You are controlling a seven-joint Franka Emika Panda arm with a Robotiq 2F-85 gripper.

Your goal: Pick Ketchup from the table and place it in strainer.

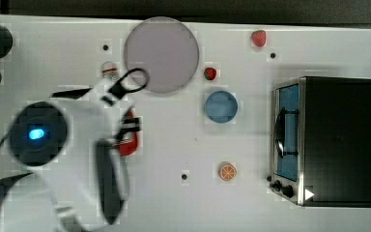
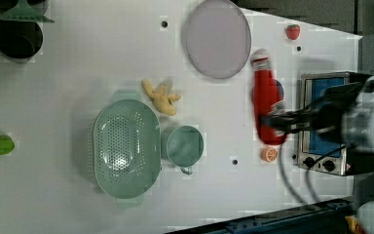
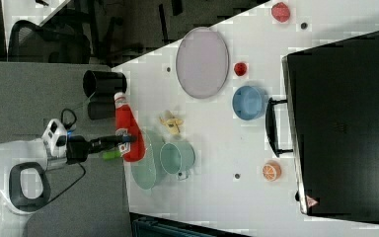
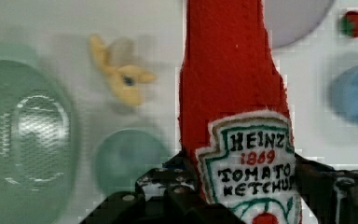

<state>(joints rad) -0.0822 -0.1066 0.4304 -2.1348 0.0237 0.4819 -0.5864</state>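
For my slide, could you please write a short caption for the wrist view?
Gripper holding the felt Ketchup bottle above the table, with the green strainer off to one side.

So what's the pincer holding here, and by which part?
The ketchup, gripped by the pincer across its lower body at the label, cap end free.

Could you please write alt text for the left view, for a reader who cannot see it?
The gripper holds a red Ketchup bottle above a white table, apart from the pale green strainer on the left view's left.
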